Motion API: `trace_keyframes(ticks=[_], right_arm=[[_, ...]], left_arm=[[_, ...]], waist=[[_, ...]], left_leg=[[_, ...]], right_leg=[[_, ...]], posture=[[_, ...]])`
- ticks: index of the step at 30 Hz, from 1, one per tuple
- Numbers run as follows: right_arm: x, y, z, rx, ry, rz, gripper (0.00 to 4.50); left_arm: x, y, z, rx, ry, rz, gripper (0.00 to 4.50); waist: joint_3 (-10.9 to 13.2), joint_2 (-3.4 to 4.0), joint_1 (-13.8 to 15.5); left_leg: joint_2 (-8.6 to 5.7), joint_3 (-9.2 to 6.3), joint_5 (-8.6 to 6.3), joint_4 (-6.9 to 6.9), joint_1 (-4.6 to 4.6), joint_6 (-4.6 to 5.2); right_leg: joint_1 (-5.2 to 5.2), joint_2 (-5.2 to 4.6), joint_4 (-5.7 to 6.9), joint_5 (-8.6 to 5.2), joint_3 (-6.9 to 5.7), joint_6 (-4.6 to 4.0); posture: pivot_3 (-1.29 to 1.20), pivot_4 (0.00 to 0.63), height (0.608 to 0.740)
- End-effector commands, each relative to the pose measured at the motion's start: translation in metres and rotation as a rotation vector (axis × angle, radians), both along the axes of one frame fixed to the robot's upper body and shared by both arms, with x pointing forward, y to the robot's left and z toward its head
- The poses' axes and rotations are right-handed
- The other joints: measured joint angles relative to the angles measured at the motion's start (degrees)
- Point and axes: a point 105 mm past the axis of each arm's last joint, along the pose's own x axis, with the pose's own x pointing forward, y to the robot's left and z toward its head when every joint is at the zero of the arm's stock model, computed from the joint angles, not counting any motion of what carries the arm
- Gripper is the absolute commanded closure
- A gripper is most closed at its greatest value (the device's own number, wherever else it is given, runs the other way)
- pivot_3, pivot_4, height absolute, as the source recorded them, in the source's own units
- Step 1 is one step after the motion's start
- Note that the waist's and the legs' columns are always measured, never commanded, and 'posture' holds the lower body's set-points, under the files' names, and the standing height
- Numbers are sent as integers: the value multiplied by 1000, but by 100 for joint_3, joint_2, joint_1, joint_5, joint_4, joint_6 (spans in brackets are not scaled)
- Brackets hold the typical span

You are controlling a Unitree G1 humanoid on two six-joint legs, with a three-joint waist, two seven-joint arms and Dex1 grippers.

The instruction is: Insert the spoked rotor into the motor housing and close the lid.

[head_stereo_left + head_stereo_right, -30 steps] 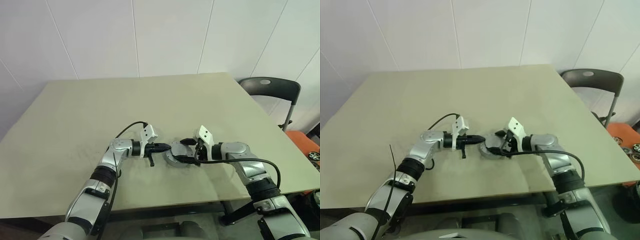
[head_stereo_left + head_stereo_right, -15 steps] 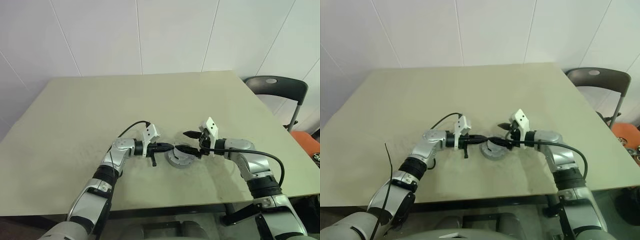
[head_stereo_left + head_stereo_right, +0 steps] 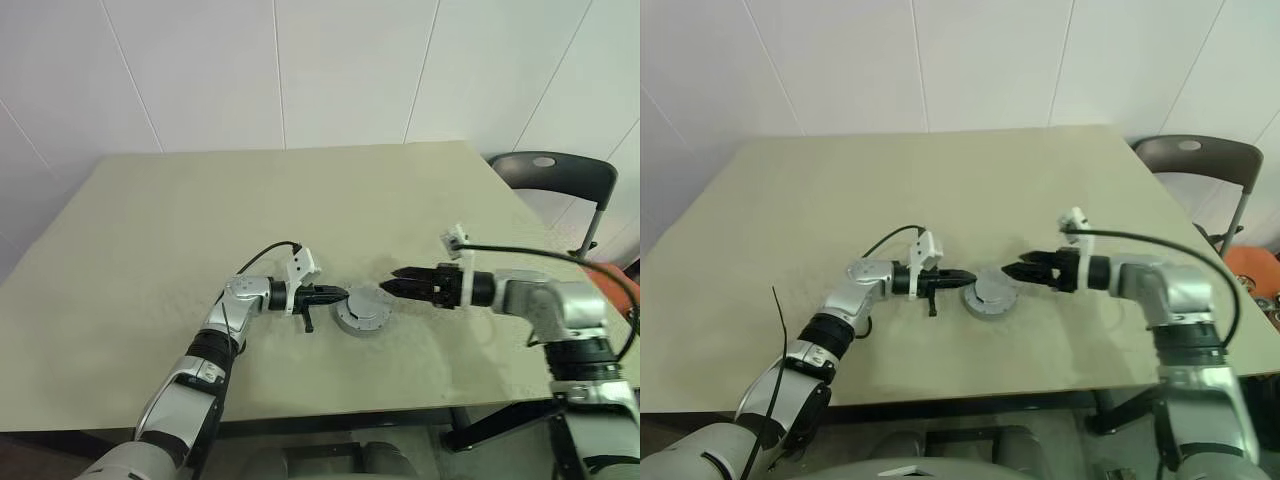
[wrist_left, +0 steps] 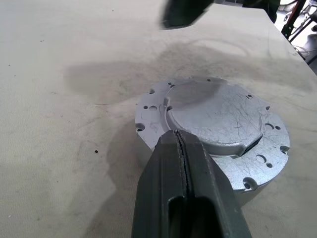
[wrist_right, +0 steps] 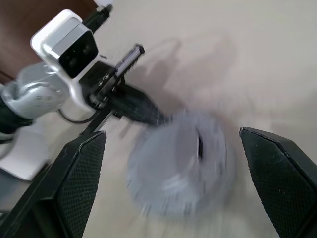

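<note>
From where I stand, the job looks all but finished: the lid [image 4: 213, 119] sits flat on the motor housing [image 3: 364, 315] near the table's [image 3: 200, 220] front edge, so the spoked rotor, hidden now, is presumably inside. The left gripper [image 3: 338, 294], jaws pressed together and empty, rests its tip against the housing's left rim. The right gripper [image 3: 392, 285], jaws spread wide and empty, hangs just right of the housing, clear of it.
</note>
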Motion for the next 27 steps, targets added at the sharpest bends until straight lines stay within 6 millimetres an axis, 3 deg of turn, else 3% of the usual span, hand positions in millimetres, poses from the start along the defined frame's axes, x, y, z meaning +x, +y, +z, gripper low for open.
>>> trace_keyframes(ticks=[1, 4, 12, 27], right_arm=[[-4, -5, 14, 66, 71, 4, 21], [-9, -9, 5, 80, 161, -14, 21], [-25, 6, -29, 57, 294, -3, 21], [-38, 11, -55, 38, 367, -24, 21]], left_arm=[[-4, -7, -1, 14, -5, -34, 4500], [-6, -7, -1, 10, -1, -38, 4500], [-6, -6, -2, 9, 1, -26, 4500], [-10, 0, -3, 14, 5, -8, 4500]], waist=[[0, 0, -5], [0, 0, -1], [-1, 0, 1], [-7, -4, -11]], left_leg=[[1, 0, 0, 0, 1, 0], [2, 1, 0, 2, 1, 0], [1, 3, 0, 1, -1, 0], [2, 4, 0, 7, 10, 0]], right_leg=[[0, 2, 1, 0, 0, 0], [0, 3, 3, 1, 0, 3], [0, 2, 2, 10, 1, 18], [7, 4, 16, 10, 2, 19]], posture=[[0, 0, 740], [0, 0, 740], [0, 0, 740], [0, 0, 740]])
